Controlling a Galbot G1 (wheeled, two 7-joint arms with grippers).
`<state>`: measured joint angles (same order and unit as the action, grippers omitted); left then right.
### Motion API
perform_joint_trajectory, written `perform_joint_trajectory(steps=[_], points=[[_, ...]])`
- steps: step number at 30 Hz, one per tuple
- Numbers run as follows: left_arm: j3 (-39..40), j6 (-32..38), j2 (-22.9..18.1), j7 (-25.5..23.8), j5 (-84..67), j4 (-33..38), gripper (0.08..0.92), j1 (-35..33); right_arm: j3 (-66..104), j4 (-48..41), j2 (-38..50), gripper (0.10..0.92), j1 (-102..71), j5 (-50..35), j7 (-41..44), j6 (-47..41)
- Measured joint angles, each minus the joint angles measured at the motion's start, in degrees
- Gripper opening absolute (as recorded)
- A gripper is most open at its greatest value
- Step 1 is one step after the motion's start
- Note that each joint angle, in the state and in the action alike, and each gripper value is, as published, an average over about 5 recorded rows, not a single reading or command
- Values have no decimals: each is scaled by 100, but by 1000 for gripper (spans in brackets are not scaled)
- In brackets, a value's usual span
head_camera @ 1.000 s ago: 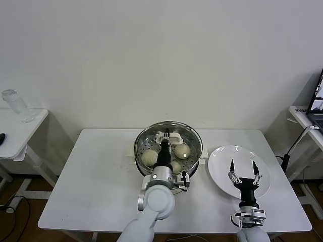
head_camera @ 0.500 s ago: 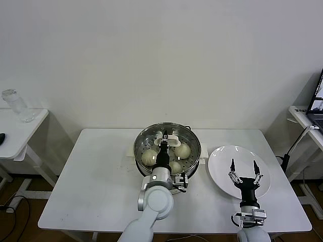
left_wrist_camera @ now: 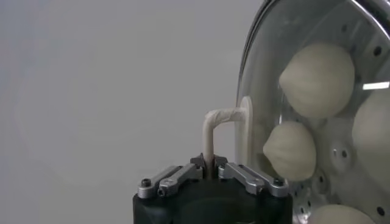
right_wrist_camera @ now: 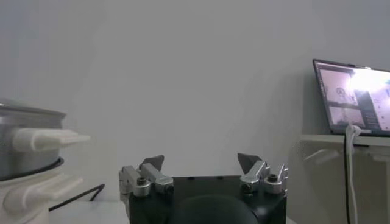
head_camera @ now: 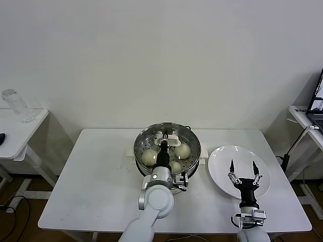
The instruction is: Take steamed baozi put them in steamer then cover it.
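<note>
Four baozi (head_camera: 181,150) sit in the steamer (head_camera: 144,136) mid-table, under the glass cover (left_wrist_camera: 256,55). Our left gripper (head_camera: 166,136) pinches its white handle (left_wrist_camera: 224,131); the right gripper (head_camera: 243,169) hangs wide over the plate (head_camera: 219,156). Releasing off-centre — the cover could slide off the rim.

The steamer (head_camera: 167,146) mouth is blocked from above: the cover (head_camera: 168,142) lies over the steamed baozi (head_camera: 182,150), with the left gripper (head_camera: 165,135) clamped on its handle. The table (head_camera: 101,176) surface on the robot's left of the pot lies bare and passable. To the right, the white plate (head_camera: 262,166) sits just beside the pot, the right gripper (head_camera: 243,167) spread wide above it.
</note>
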<state>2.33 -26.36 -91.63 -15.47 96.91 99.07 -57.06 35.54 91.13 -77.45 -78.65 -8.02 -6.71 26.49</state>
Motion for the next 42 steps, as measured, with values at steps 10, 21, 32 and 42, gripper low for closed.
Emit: perform_joint_trajectory(steps=[10, 21, 32, 42], points=[[-37, 16, -26, -50, -40, 3, 274, -35, -25, 1, 10, 823, -19, 3, 37, 21], [12, 8, 61, -11, -223, 226, 548, -136, -22, -16, -6, 823, 16, 46, 9, 59], [97, 3, 425, -34, -625, 809, 728, -405, 59, 127, -142, 823, -17, 41, -47, 47], [-12, -25, 928, -32, -1390, 1688, 822, -731, 41, 244, -70, 823, -32, -85, -67, -106]])
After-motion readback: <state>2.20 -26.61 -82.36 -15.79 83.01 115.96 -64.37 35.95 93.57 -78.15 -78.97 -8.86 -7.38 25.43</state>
